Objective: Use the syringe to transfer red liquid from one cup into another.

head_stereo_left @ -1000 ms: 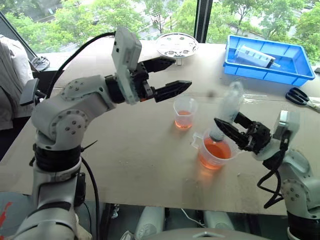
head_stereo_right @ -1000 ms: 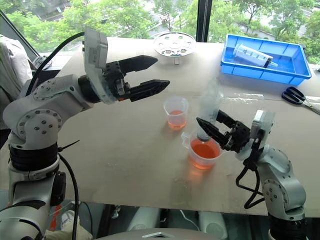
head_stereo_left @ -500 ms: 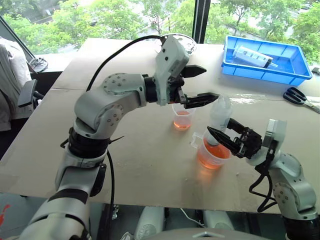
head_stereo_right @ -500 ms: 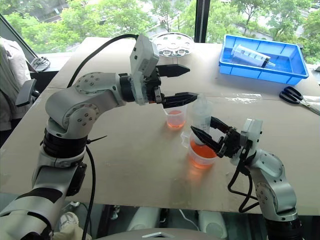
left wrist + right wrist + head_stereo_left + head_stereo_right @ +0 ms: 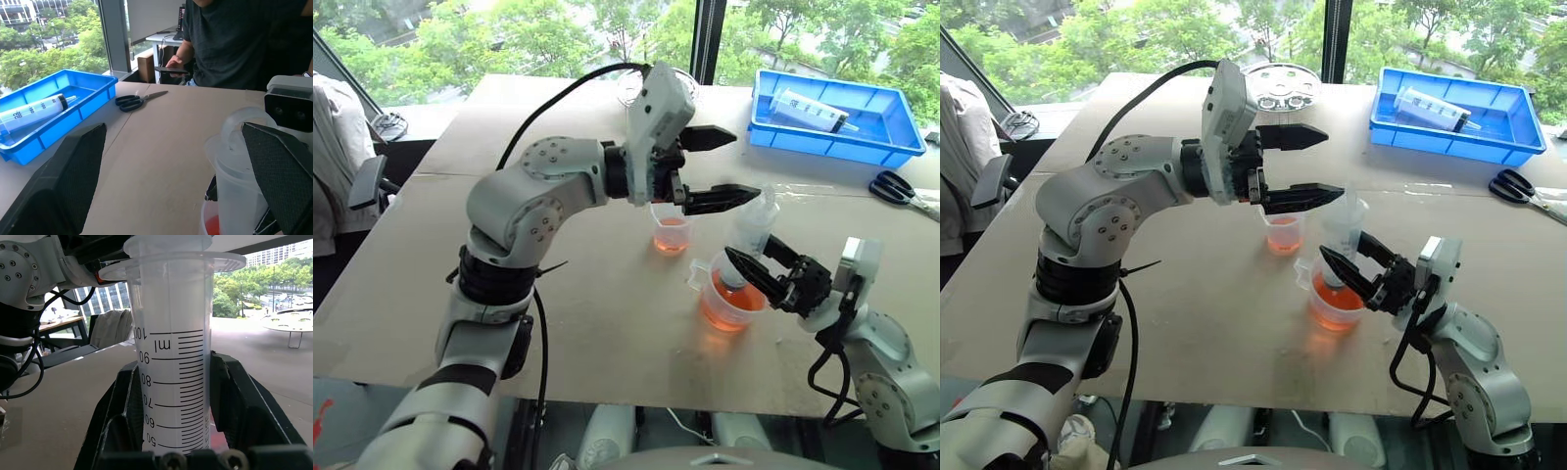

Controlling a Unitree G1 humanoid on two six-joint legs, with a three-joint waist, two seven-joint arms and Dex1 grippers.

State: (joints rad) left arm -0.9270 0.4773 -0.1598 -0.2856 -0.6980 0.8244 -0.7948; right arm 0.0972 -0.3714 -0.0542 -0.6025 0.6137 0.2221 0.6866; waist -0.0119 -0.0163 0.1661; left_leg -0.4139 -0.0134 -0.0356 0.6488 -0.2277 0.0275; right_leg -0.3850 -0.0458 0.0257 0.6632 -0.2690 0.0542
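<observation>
Left gripper (image 5: 714, 168) has swung in, fingers spread around the syringe (image 5: 751, 227) top. Right gripper (image 5: 766, 268) clamps the barrel upright in the big cup (image 5: 732, 304); drawing up comes next.

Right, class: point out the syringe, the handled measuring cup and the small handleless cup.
syringe (image 5: 751, 227), left eye view, on the clear barrel above the pincer.
handled measuring cup (image 5: 729, 305), left eye view, on its front wall over the red liquid.
small handleless cup (image 5: 672, 233), left eye view, on its front wall.

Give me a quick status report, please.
Right gripper shut on syringe, nozzle in handled cup. Left gripper open beside plunger top. Nothing in the way.
</observation>
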